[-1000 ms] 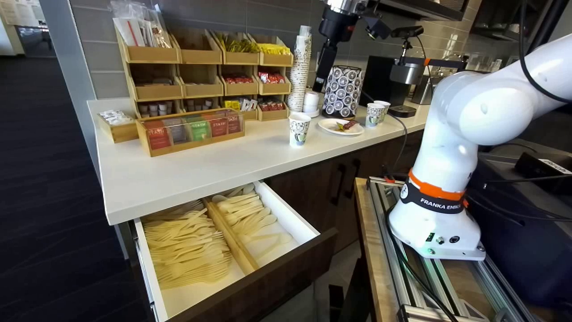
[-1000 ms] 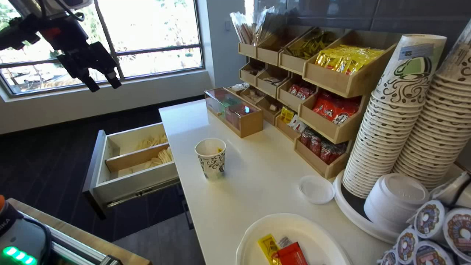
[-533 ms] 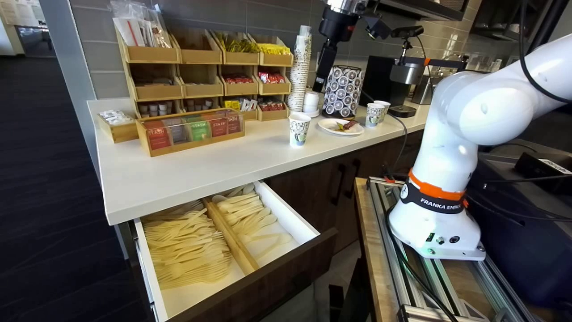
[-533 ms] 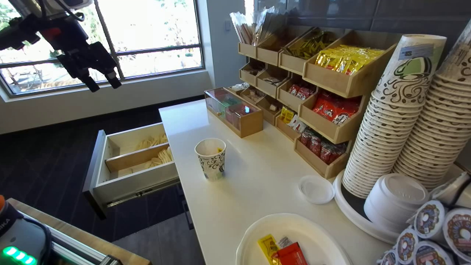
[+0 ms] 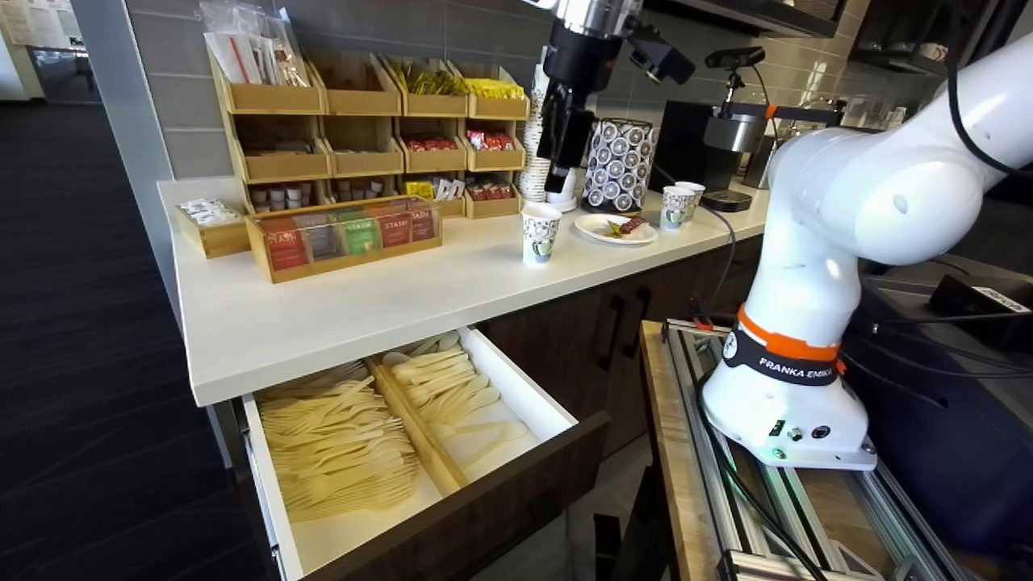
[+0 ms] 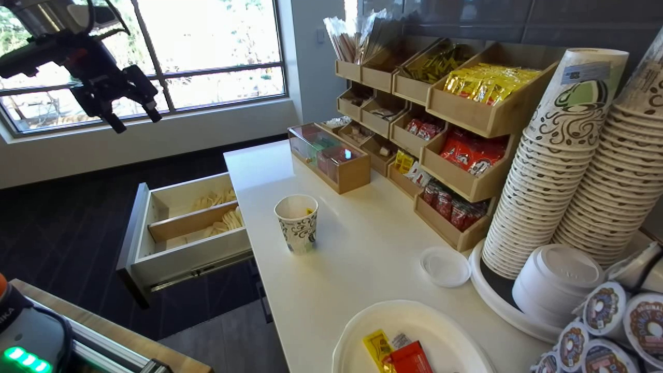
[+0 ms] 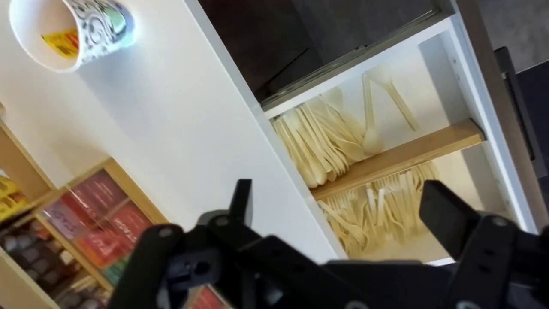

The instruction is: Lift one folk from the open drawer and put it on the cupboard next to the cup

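Note:
Pale tan forks lie in a pile in a compartment of the open drawer, in an exterior view (image 5: 343,452) and in the wrist view (image 7: 388,206). The open drawer (image 5: 484,504) has a dark brown front and a wooden divider. The white patterned cup (image 5: 540,234) stands upright on the cupboard's cream-white countertop (image 5: 355,315). It also shows in an exterior view (image 6: 299,225) and the wrist view (image 7: 101,30), with a yellow packet inside. My gripper (image 6: 136,120) is open and empty, high above the countertop and drawer. In the wrist view its fingers (image 7: 337,186) stand wide apart.
Spoons and other cutlery (image 5: 444,379) lie in the drawer's neighbouring compartment. A tea box (image 5: 347,238) and tan packet racks (image 5: 363,101) stand behind. A plate with packets (image 6: 357,347), a cup stack (image 6: 549,171) and white bowls (image 6: 557,285) are farther along the countertop.
My gripper has moved left and slightly down in an exterior view, and slightly left in an exterior view facing the window. The forks, drawer and cup have not moved.

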`<action>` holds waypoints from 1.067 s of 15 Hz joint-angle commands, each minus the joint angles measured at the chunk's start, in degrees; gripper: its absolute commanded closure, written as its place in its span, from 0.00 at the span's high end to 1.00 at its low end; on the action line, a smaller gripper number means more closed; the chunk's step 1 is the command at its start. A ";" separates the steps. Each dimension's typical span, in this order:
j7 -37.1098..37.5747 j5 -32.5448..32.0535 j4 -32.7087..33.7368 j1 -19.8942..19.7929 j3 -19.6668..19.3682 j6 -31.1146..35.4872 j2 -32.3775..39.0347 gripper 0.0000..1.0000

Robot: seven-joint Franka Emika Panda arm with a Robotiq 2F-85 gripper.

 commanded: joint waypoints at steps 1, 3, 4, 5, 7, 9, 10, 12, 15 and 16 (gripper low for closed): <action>-1.94 1.33 0.10 6.20 1.71 7.30 9.92 1.00; -3.71 1.11 0.71 8.19 1.45 13.67 16.96 1.00; -5.31 1.19 1.34 8.84 0.95 16.41 20.77 1.00; -6.54 0.94 1.88 9.06 0.83 19.02 24.00 1.00; -9.87 2.33 3.34 10.21 0.45 22.64 30.94 1.00; -11.94 4.14 5.25 11.19 1.25 24.56 37.28 1.00; -11.99 4.95 6.20 11.31 2.00 24.57 40.03 1.00; -9.31 4.22 8.52 10.69 4.11 25.28 45.08 1.00; -7.80 4.88 12.79 10.08 5.43 25.37 51.18 1.00; -6.90 4.79 14.15 9.89 5.74 25.60 52.79 1.00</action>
